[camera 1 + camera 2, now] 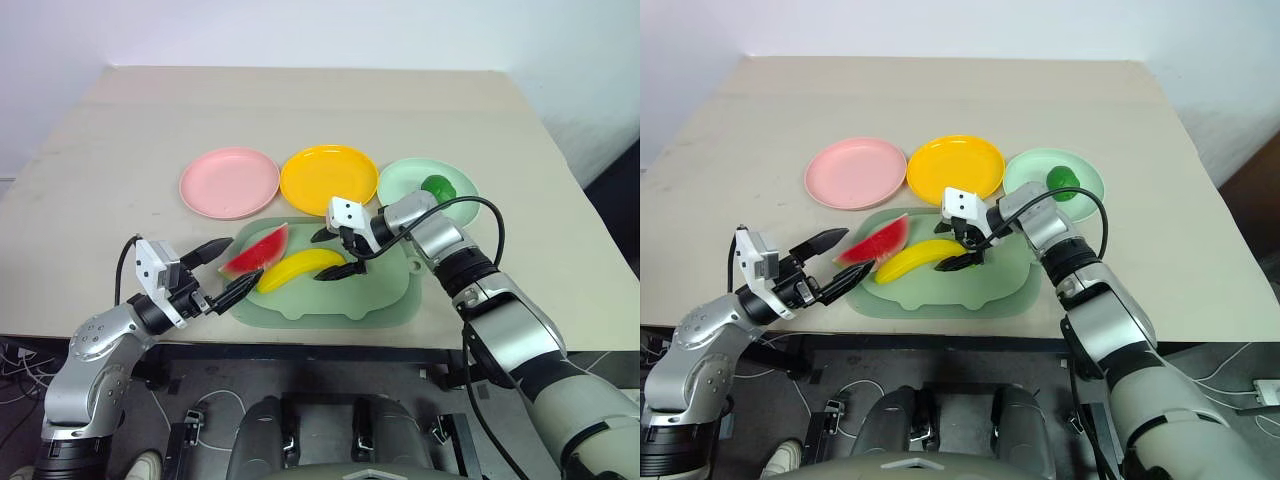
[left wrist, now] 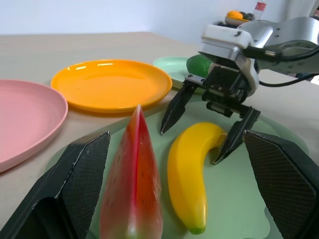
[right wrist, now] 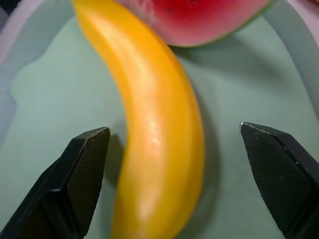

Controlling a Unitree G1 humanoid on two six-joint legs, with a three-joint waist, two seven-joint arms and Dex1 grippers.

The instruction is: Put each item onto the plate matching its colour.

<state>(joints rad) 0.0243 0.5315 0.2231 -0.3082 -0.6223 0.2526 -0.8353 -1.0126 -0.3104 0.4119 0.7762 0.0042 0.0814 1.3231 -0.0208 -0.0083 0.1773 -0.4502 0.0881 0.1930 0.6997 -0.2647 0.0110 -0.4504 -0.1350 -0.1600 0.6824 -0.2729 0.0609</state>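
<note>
On the pale green tray (image 1: 385,305) at the near edge of the bench (image 1: 120,140), two of the toy fruits lie side by side. From the left: the left tool (image 1: 222,270) hangs at the tray's left end, its fingers spread wide and holding nothing, tips pointing toward the watermelon wedge (image 1: 256,252), which stands on its rind. Just right of the wedge lies the yellow banana (image 1: 298,267). The right tool (image 1: 336,254) is set over the banana's right end, one finger on each side, jaws apart and not yet gripping; the right wrist view shows a clear gap on both sides of the fruit.

The step in hand looks to be the grasp of the banana. To do it well, the right tool should stay centred so both fingers meet the fruit together, and should close across the thick part, not the tapering tip, where the smooth curved skin could squirt out. The lift should go straight up, keeping clear of the wedge that lies near, before carrying to the yellow plate (image 1: 328,178) just behind the tray.

Counted: three plates in a row behind the tray, a pink plate (image 1: 228,182), the yellow, a mint green plate (image 1: 405,183). Three fruits: wedge, banana, and a small dark green round fruit (image 1: 436,186) already on the mint plate. One tray. Two tools.
</note>
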